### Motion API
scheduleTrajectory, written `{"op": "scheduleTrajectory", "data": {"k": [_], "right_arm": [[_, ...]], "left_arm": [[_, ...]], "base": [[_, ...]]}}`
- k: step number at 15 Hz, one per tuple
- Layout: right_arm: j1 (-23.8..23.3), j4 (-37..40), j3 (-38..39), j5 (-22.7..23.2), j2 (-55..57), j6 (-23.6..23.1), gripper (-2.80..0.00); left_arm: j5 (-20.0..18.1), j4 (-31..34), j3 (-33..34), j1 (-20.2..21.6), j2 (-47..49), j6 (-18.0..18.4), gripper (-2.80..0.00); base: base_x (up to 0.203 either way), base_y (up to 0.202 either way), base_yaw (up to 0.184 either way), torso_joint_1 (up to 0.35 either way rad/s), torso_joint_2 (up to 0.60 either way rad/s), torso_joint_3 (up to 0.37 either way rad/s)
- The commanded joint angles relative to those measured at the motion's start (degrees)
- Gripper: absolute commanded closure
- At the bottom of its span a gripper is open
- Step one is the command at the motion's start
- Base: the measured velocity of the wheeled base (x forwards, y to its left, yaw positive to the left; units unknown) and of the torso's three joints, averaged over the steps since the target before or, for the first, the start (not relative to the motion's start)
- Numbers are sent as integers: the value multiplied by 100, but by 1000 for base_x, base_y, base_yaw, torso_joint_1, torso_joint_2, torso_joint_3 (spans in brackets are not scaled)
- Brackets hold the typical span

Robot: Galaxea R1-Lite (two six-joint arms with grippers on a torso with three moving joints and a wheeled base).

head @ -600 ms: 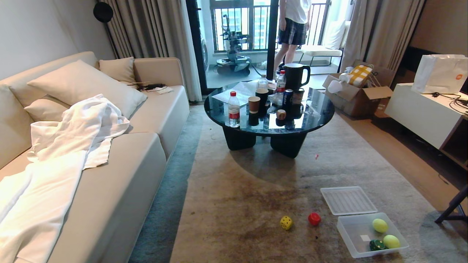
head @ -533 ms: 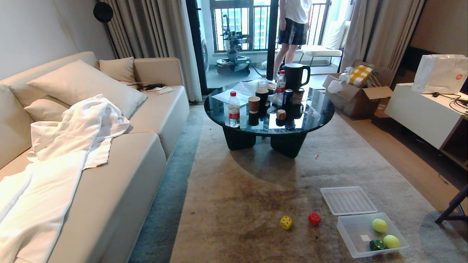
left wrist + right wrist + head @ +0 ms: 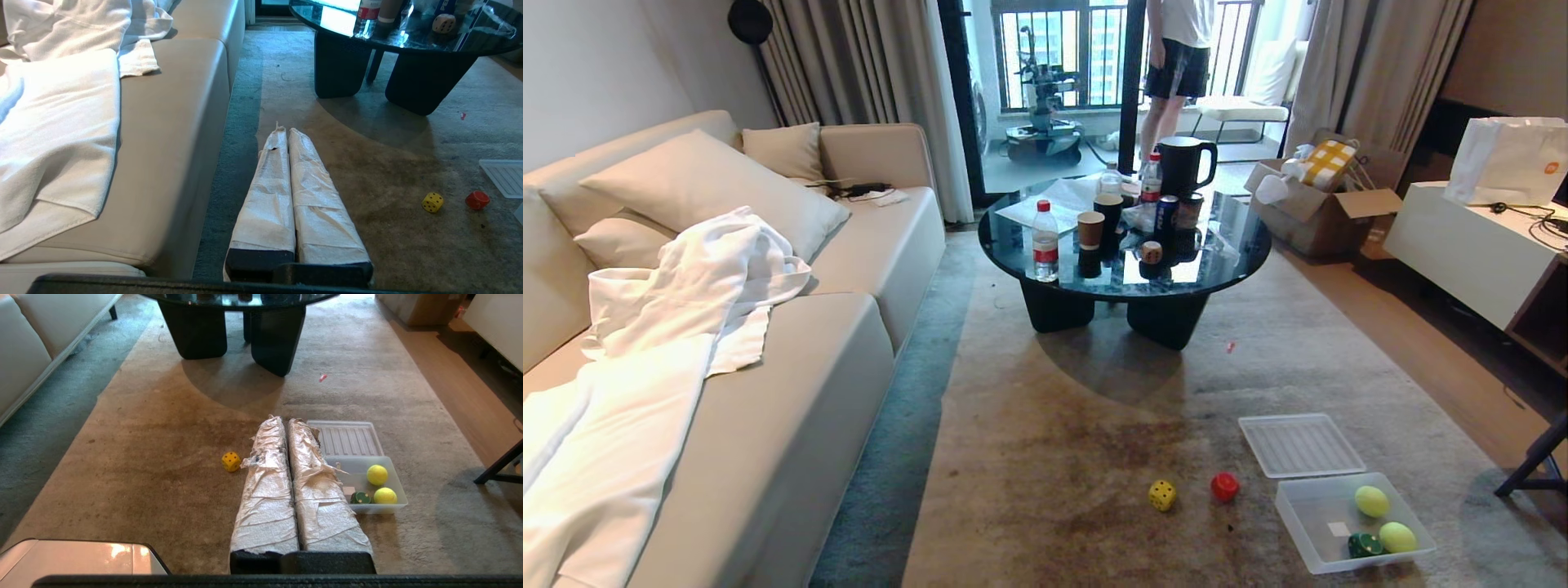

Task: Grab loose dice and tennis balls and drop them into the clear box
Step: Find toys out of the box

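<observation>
Grippers both parked level over carpet (image 3: 1054, 457), jaws pressed together, empty: left gripper (image 3: 286, 132), right gripper (image 3: 284, 420). Lower right of head view: clear box (image 3: 1307, 531) holding tennis balls (image 3: 1372, 501), green die (image 3: 1362, 545); yellow die (image 3: 1162, 495), red die (image 3: 1224, 487) loose beside it. Beige die (image 3: 1151, 252) on round table.

Yellow die (image 3: 1162, 495) and red die (image 3: 1224, 487) lie on carpet; clear box (image 3: 1307, 531) holds two tennis balls (image 3: 1372, 501) and green die (image 3: 1363, 545).

sofa (image 3: 792, 392) left, white towel (image 3: 670, 327) on it | round table (image 3: 1123, 269) | ribbed lid (image 3: 1300, 445), apparently flat
</observation>
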Motion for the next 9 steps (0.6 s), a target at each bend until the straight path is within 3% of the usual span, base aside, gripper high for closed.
{"op": "scheduleTrajectory", "data": {"k": [1, 9], "right_arm": [[0, 7, 3, 4, 7, -4, 0], [0, 7, 3, 4, 7, -17, 0]], "left_arm": [[2, 1, 0, 0, 0, -9, 0], [2, 1, 0, 0, 0, -9, 0]], "base": [[0, 0, 0, 6, 2, -154], [0, 0, 0, 1, 1, -193]]}}
